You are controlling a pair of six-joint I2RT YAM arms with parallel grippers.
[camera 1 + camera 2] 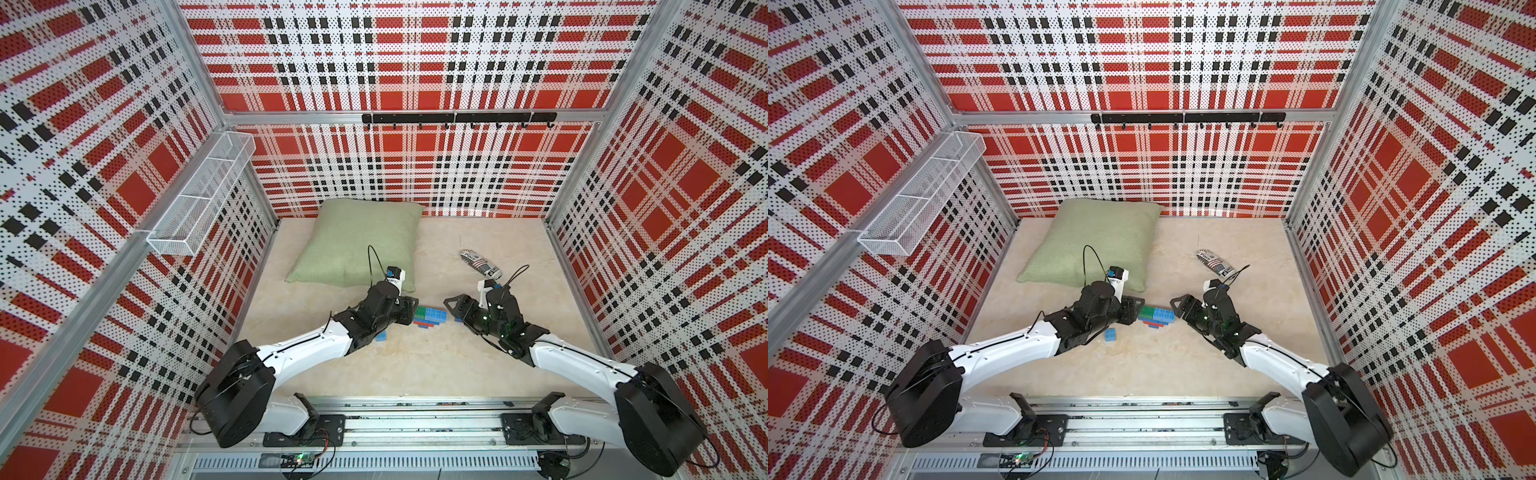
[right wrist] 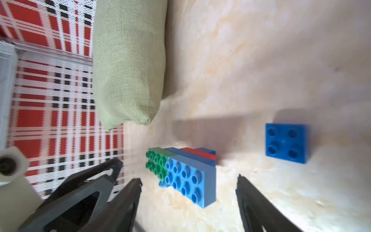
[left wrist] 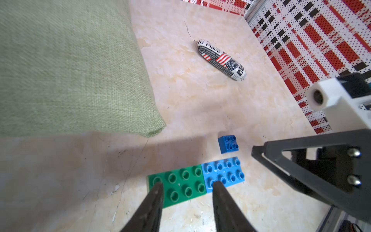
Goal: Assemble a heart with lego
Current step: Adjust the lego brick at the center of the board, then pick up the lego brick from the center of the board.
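**Heart between two hands, one grip unclear**

The heart (image 1: pixel 432 316) lies on the desk (image 1: pixel 415 365) between the two hands, in front of the green pillow (image 1: pixel 357 241). The right hand (image 2: pixel 188 178) is spread wide and empty, and no contact with the heart is visible. The left hand (image 3: pixel 186 185) has its fingers a narrow way apart, tips overlapping the green brick (image 3: pixel 181 185). Whether they pinch it cannot be told. The red layer shows only as an edge. A dark blue brick (image 2: pixel 285 141) sits apart, largely hidden by the right hand in both top views. A loose light blue brick (image 1: pixel 381 336) is partly covered by the left arm.
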